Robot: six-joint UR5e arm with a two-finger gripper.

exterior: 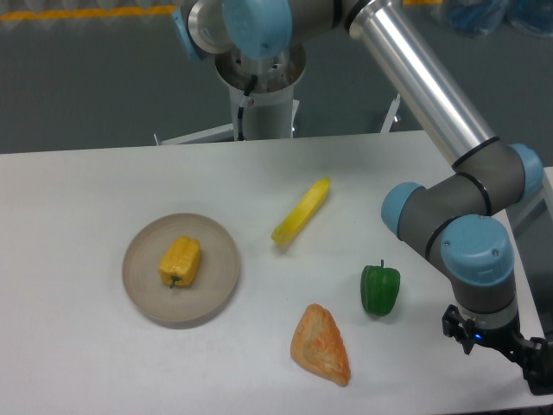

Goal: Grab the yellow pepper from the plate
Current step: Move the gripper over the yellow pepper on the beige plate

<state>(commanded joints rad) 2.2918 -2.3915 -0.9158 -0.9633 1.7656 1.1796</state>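
The yellow pepper (180,261) lies on its side in the middle of the round beige plate (220,277) at the left of the white table. Far to the right, at the table's right front corner, is my gripper (529,356). Its black fingers show under the blue wrist joint, spread wide open; only the right one reaches the frame edge. Nothing is seen in its grasp. About half the width of the table separates it from the plate.
A long slim yellow corn-like piece (301,212) lies mid-table. A green bell pepper (380,289) stands close to the left of the wrist. An orange wedge-shaped piece (320,345) lies near the front edge. The arm's base (259,95) stands behind the table.
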